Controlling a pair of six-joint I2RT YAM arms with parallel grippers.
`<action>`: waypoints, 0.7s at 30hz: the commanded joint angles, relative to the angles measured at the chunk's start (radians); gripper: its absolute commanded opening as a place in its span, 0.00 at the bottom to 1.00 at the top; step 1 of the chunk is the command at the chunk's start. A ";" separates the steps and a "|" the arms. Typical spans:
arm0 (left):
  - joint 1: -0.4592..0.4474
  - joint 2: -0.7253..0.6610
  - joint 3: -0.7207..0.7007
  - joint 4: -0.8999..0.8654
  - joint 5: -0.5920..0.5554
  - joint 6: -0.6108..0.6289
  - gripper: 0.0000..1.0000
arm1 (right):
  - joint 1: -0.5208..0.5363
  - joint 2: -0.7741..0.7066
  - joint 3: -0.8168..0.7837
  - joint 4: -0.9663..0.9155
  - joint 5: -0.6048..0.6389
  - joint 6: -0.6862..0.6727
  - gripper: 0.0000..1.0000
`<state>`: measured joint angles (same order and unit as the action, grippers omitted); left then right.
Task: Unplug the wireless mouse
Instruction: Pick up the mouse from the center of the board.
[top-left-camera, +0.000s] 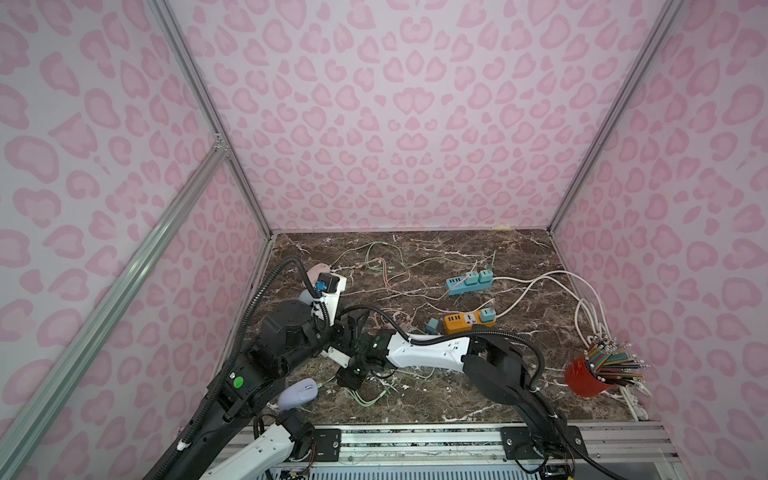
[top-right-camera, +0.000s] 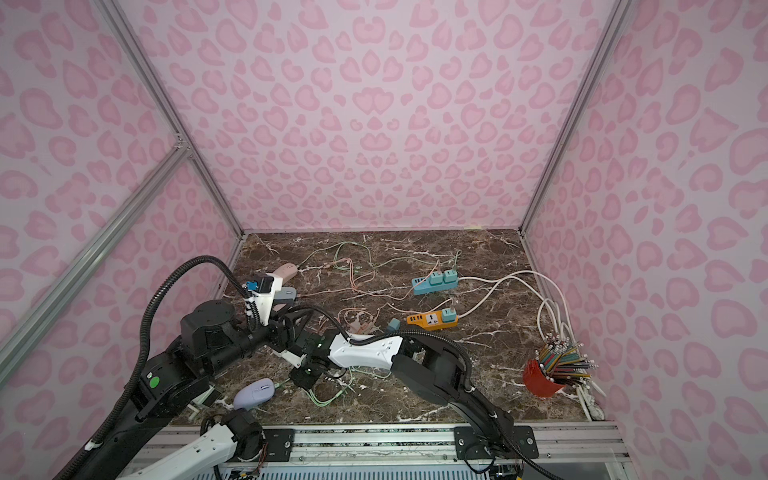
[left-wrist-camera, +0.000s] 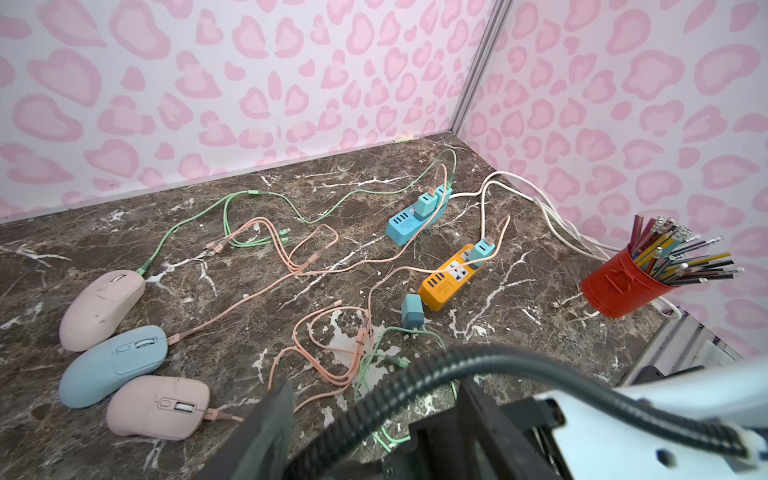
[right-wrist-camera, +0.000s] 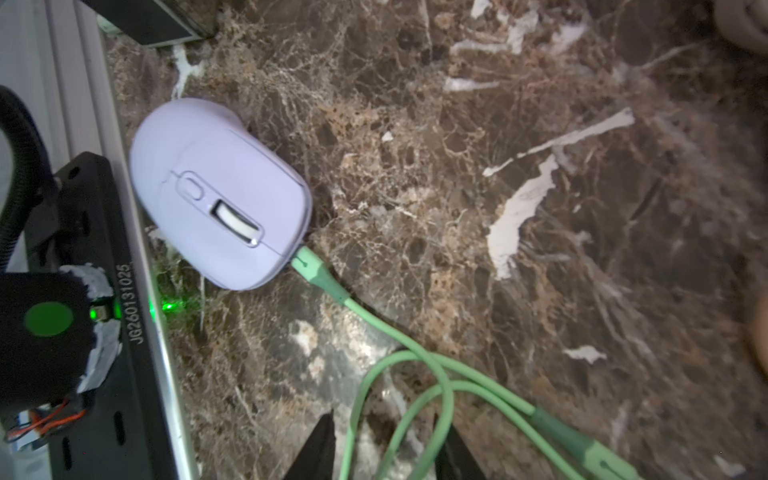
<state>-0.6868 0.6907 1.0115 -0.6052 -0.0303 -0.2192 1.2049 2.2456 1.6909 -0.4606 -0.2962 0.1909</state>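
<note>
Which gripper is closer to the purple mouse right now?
Right. The right gripper straddles the green cable plugged into the purple mouse, just short of it. The left gripper sits farther off, beyond the right one.

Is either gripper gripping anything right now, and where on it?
Nothing is gripped yet. The right gripper straddles the green cable, back from its plug in the purple mouse, jaws apart. The left gripper is open, empty.
</note>
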 joint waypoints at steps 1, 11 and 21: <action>0.000 -0.005 -0.002 0.018 -0.014 0.016 0.65 | -0.009 0.029 0.033 -0.044 0.003 -0.005 0.39; 0.000 -0.026 -0.011 0.000 -0.029 0.029 0.64 | -0.036 0.065 0.090 -0.044 -0.030 -0.007 0.12; 0.000 -0.027 0.030 -0.028 -0.106 0.062 0.78 | -0.106 -0.185 -0.075 0.003 -0.104 0.008 0.00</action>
<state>-0.6872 0.6632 1.0229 -0.6350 -0.0940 -0.1806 1.1210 2.1288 1.6569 -0.4953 -0.3729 0.1917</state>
